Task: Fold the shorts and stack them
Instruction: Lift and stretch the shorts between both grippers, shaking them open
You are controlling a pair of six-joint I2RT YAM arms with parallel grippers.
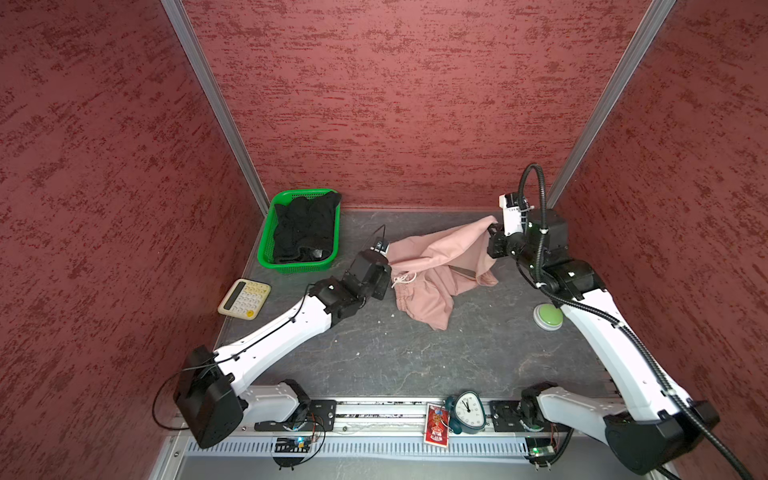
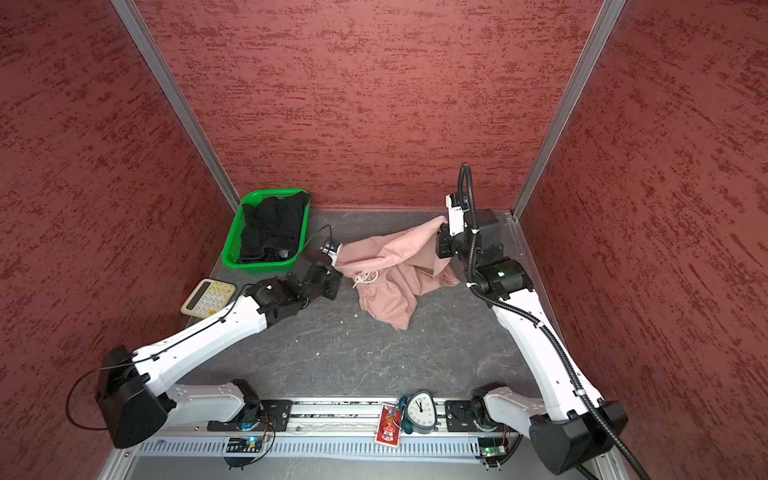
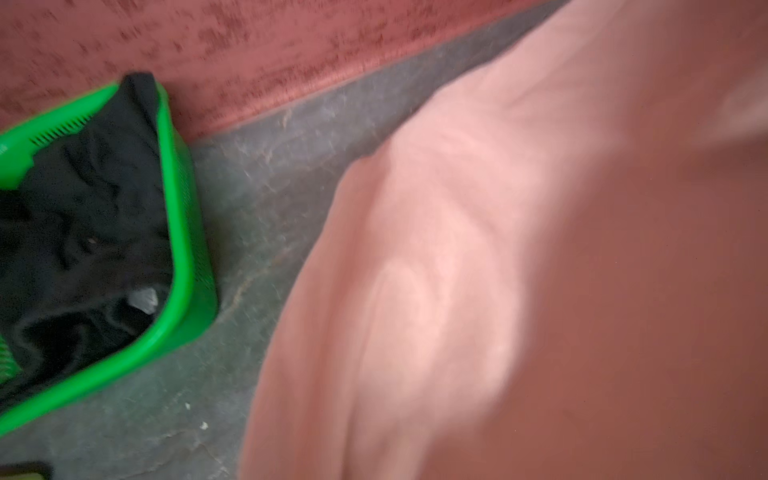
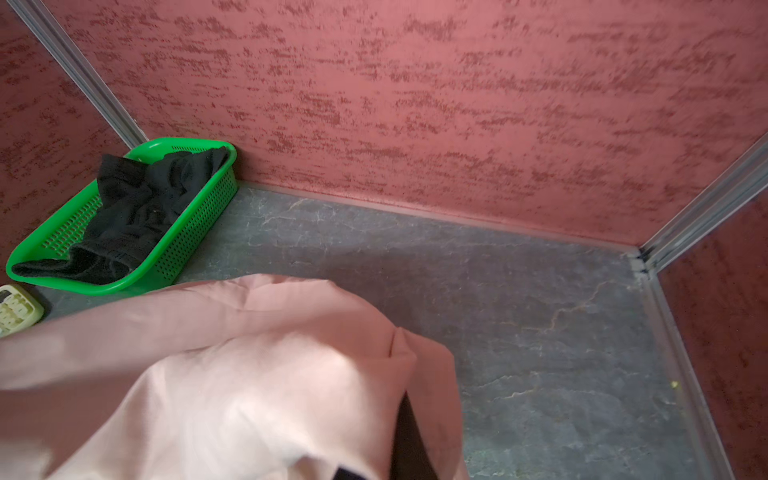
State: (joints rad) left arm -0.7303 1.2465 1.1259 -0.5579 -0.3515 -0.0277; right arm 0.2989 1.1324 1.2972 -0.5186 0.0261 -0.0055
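The dusty pink shorts (image 1: 436, 270) hang stretched between my two grippers above the grey table, in both top views (image 2: 395, 266). My left gripper (image 1: 388, 261) is shut on the left edge of the pink shorts, near the white drawstring. My right gripper (image 1: 492, 235) is shut on the cloth's raised far-right corner. The lower part sags onto the table. Pink cloth (image 3: 457, 249) fills much of the left wrist view and covers the jaws. In the right wrist view the cloth (image 4: 249, 374) hides most of the jaws. The black shorts (image 1: 305, 228) lie crumpled in the green basket (image 1: 299, 267).
The basket stands in the back left corner against the red wall. A cream calculator (image 1: 244, 298) lies left of my left arm. A green dome button (image 1: 548, 316) sits by my right arm. A clock (image 1: 469, 409) and a red card (image 1: 436, 424) sit on the front rail.
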